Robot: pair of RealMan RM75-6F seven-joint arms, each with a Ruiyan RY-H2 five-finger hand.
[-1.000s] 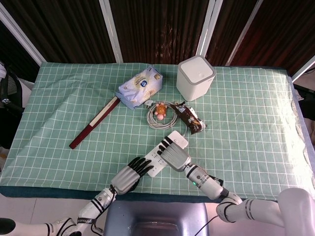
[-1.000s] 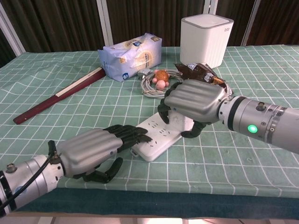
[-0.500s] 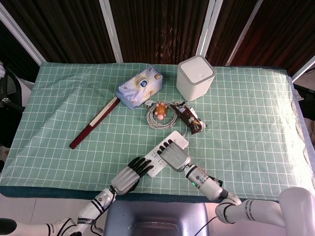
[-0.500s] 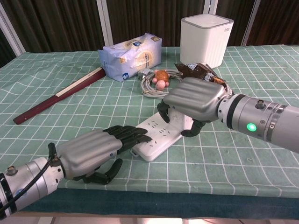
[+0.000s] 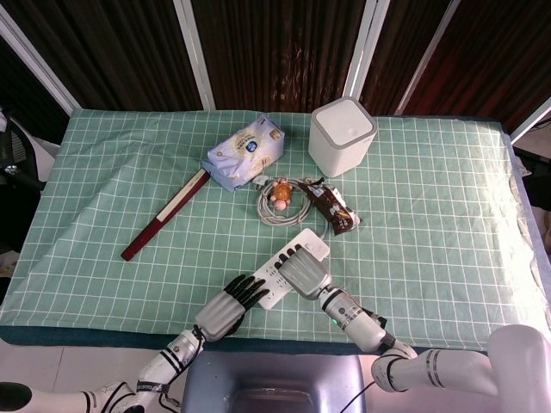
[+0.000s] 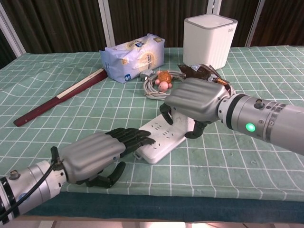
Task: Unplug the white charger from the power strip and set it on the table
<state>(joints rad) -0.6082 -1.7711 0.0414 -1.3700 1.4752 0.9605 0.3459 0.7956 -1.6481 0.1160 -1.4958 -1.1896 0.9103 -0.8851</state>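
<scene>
Currently the right hand [image 6: 197, 104] is arched over the far end of the strip [image 6: 159, 138] at frame centre, fingers curled down around the charger, which is hidden beneath; a firm hold cannot be confirmed. The left hand [image 6: 95, 152] is laid flat, fingertips pressing the near end. The strip should be pinned while the charger is drawn straight up

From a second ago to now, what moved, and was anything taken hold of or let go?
The right hand crept slightly leftward over the far half of the power strip, fingers curled down around it; whether it grips the charger is hidden. The left hand kept its fingertips on the strip's near end. Nothing was let go. The strip and the other table items stayed put.
</scene>
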